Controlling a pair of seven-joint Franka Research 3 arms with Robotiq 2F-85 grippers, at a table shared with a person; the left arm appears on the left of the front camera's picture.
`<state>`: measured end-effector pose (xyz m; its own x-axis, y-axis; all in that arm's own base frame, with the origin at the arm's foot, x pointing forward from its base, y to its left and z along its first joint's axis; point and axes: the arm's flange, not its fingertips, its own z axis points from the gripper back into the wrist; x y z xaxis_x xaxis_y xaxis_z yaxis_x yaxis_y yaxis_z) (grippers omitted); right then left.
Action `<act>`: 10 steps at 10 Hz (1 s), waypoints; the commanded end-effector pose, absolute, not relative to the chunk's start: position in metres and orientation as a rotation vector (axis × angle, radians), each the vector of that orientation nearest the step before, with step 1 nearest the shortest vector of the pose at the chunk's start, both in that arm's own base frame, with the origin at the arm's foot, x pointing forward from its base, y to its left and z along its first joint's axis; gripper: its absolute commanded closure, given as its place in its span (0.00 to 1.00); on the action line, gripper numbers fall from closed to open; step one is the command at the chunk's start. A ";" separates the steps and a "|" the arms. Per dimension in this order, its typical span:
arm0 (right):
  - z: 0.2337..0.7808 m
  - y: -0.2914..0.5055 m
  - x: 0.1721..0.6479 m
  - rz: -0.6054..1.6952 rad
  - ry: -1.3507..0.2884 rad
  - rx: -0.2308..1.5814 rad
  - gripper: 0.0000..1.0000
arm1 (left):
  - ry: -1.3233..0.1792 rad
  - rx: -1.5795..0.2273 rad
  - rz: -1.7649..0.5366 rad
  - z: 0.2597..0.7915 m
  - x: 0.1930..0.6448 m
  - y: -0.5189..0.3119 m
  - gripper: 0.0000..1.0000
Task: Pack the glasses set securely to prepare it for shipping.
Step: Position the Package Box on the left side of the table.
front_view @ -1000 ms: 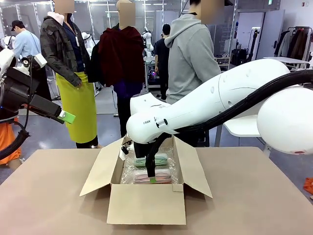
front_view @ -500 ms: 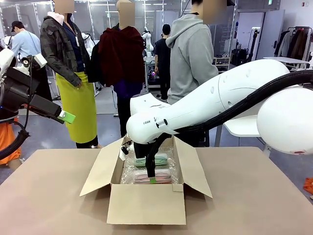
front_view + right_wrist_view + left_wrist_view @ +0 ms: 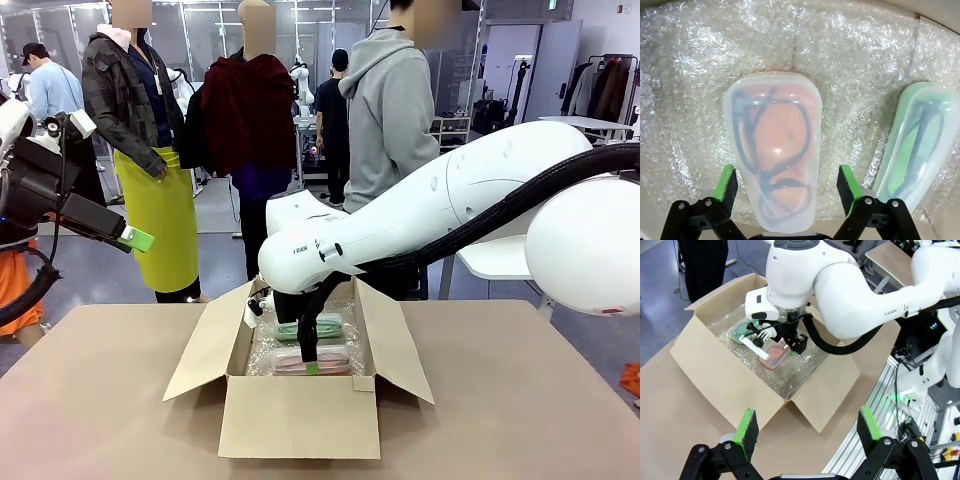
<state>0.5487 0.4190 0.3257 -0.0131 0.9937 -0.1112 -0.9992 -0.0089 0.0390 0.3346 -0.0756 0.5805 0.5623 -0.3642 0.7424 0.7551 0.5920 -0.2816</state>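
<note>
Where left gripper (image 3: 806,427) hangs: up in the air off the left side of the table (image 3: 110,400), well apart from the box (image 3: 300,415), aimed down at it
left gripper state: jaws spread wide, green pads (image 3: 746,426) bare, nothing between them
table: brown top, box near the middle
box: cardboard, top open, side flaps splayed outward, plain front wall facing the robot
bubble wrap (image 3: 700,60): lines the box floor, both cases lie on it
right arm (image 3: 450,200): comes in from the right, bends over the box and goes down inside
right gripper (image 3: 786,187): low in the box, pointing down at the pink case (image 3: 772,150)
right gripper state: jaws wide, one pad each side of the pink case's narrow end, small gap on both sides, not clamped on it
pink case: flat on the wrap, in the half of the box nearer the robot, translucent, dark glasses frame shows through
mint case (image 3: 912,150): flat on the wrap just beside the pink one, on its far side, strip of wrap between them, not touching; dark frame shows inside too
person (image 3: 390,130): grey hoodie, standing beyond the far edge of the table, behind the box
background: more people standing farther off
</note>
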 end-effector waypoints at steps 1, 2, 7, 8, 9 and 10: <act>0.358 0.404 0.534 1.557 0.050 -0.053 0.00 | -0.690 -0.661 -0.716 0.581 0.334 -0.075 0.00; 0.390 0.382 0.514 1.532 0.018 -0.037 0.00 | -0.690 -0.661 -0.716 0.581 0.334 -0.075 0.00; 0.457 0.294 0.465 1.387 -0.151 0.067 0.00 | -0.690 -0.661 -0.716 0.581 0.334 -0.075 0.00; 0.470 0.275 0.456 1.334 -0.192 0.077 0.00 | -0.690 -0.661 -0.716 0.581 0.334 -0.075 0.00; 0.481 0.250 0.447 1.245 -0.238 0.109 0.00 | -0.690 -0.661 -0.716 0.581 0.334 -0.075 0.00; 0.492 0.218 0.433 1.136 -0.286 0.140 0.00 | -0.690 -0.661 -0.716 0.581 0.334 -0.075 0.00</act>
